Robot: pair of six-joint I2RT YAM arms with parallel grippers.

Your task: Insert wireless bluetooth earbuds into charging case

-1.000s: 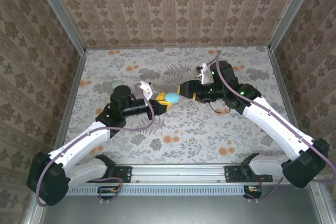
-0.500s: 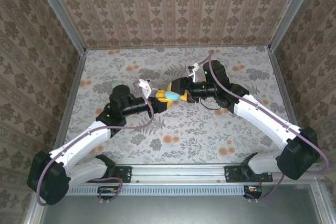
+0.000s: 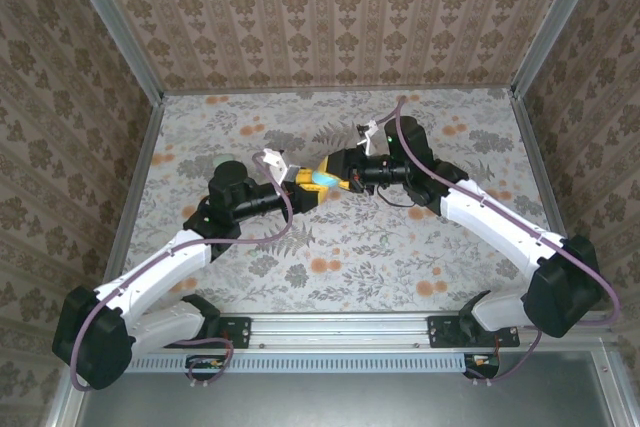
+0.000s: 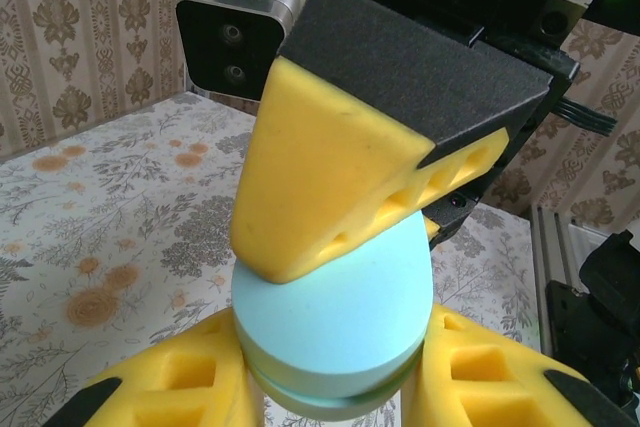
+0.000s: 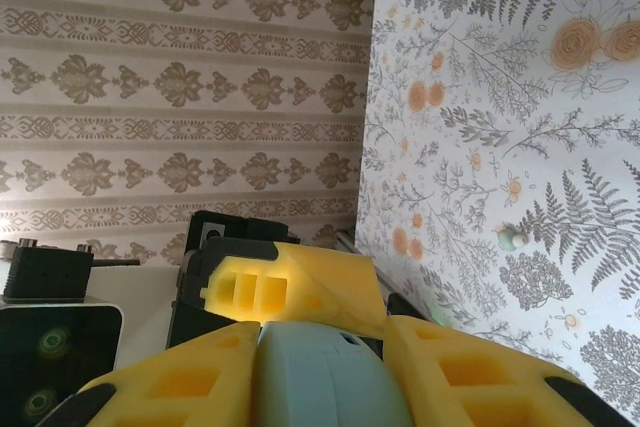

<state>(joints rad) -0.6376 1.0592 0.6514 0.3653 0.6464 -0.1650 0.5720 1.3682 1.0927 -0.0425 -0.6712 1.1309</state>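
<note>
Case (image 4: 335, 297) aloft over the surface (image 3: 400, 237), clamped by the left end effector (image 4: 330, 392) and, from its opposite side, the right end effector (image 5: 322, 372). Risk: uneven opposing pulls could twist the smooth case free.

The case (image 4: 330, 317) is smooth plastic with a soft satin sheen, teal-blue on top with a paler mint band below. The fingers (image 4: 480, 382) of the left gripper (image 4: 330, 392) and those of the right gripper (image 5: 320, 382) are matt yellow plastic, faintly grainy, pierced by moulded holes. The black cap (image 4: 420, 57) on one right finger looks finely rough. The arms (image 3: 500, 222) have glossy white plastic shells and matt black joints. The table cover (image 3: 400, 247) is a matt printed floral sheet; cloth or paper, I cannot tell. The walls (image 3: 330, 17) look like matt patterned paper, and the frame rail (image 3: 340, 327) is bare brushed metal.
</note>
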